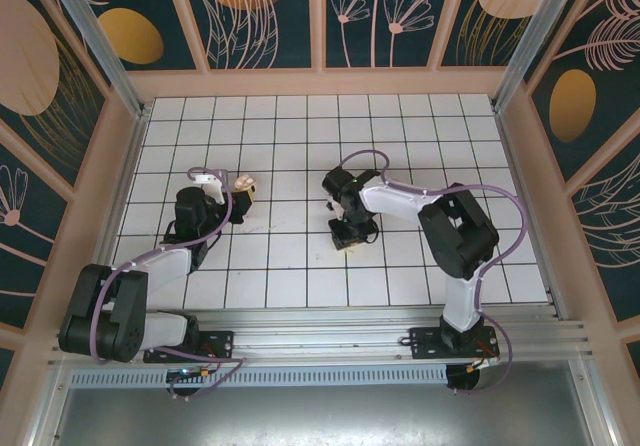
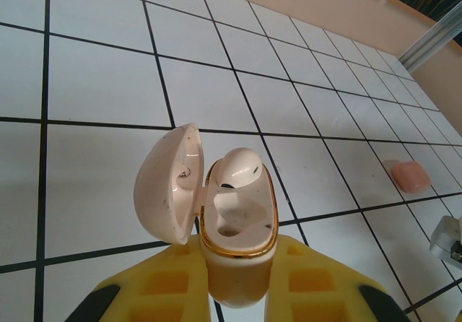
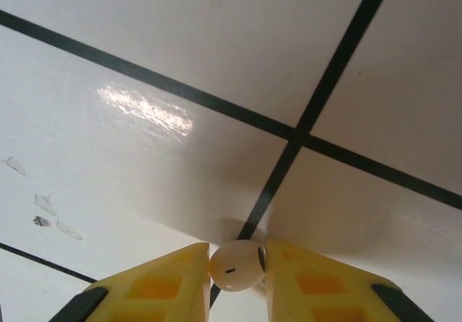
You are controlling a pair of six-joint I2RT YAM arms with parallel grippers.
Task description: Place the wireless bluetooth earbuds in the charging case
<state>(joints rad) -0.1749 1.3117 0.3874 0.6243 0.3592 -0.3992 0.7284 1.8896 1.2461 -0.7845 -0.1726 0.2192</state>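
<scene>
Right wrist view, beige earbud [image 3: 235,266] between the right gripper's [image 3: 238,261] yellow fingers [image 3: 173,282], left gripper [image 2: 234,260] clamping the open case [image 2: 237,286]

Table top [image 3: 144,55], white square tiles: smooth, glossy, throwing back a bright glare; dark matt grid lines; a few small scuffs.
Open pale beige pebble-shaped plastic charging case [image 2: 234,217]: glossy shell, shiny gold metallic rim, inner face of the lid finely speckled.
Pale beige rounded plastic earbud [image 2: 238,164], seated in that case: smooth, satin sheen.
Second pale beige rounded plastic earbud [image 3: 237,266]: smooth, semi-gloss.
Fingers [image 2: 162,289] of the left gripper [image 2: 238,264] and fingers [image 3: 162,286] of the right gripper [image 3: 237,260]: yellow moulded plastic, matt, ribbed into recessed pockets.
Closed coral-pink pebble-shaped plastic case [image 2: 410,176]: smooth, soft sheen.
Silver rails [image 1: 320,328] at the near edge: bare metal, dull shine.
Lilac arm cables [image 1: 505,211]: smooth plastic sheath.
</scene>
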